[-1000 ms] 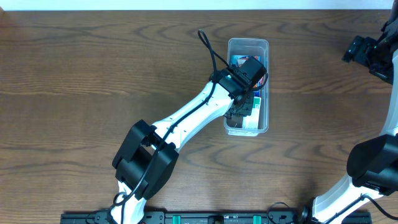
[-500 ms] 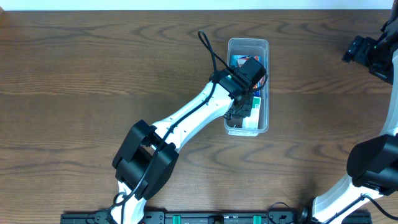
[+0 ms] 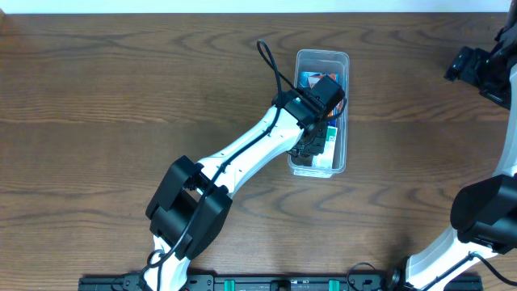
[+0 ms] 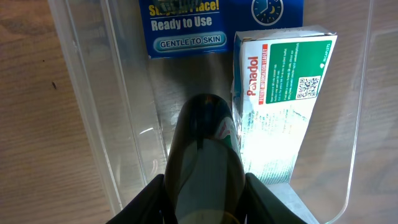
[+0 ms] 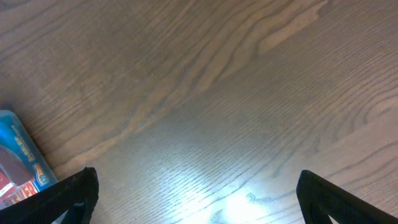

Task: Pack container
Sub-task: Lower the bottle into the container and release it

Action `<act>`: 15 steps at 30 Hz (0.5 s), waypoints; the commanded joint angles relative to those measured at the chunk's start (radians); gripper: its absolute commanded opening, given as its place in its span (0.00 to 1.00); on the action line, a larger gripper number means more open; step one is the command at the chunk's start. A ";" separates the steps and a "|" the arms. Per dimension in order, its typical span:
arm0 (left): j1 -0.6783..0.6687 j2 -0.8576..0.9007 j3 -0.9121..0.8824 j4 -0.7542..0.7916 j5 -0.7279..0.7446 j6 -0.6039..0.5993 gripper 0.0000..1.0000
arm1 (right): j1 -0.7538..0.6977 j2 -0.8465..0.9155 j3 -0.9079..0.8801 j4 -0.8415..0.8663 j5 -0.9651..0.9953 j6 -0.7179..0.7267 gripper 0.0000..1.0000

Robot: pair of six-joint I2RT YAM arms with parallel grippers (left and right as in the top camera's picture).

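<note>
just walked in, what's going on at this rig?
The left arm reaches into the clear container, its jaws closed on a dark bottle held inside it beside a Panadol box, with a blue pack just beyond. The right arm is parked off to the side over the wood table, jaws open and holding nothing.

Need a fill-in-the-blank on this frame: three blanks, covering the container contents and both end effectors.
1. The left end effector holds a dark glossy bottle in the clear plastic rectangular container, beside a white-and-green cardboard box labelled ____.
2. The blue box reads "Gentle to ____".
3. The right end effector, over the brown wooden table, is ____.

Missing words: Panadol; skin; open.
</note>
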 commanded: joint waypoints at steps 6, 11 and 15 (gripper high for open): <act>0.002 0.016 0.018 0.009 -0.002 0.006 0.42 | -0.001 0.002 -0.002 -0.001 0.006 -0.005 0.99; 0.002 0.016 0.018 0.019 -0.002 0.006 0.43 | -0.001 0.002 -0.002 -0.001 0.006 -0.005 0.99; 0.002 0.016 0.019 0.026 -0.001 0.006 0.43 | -0.001 0.002 -0.002 -0.001 0.006 -0.005 0.99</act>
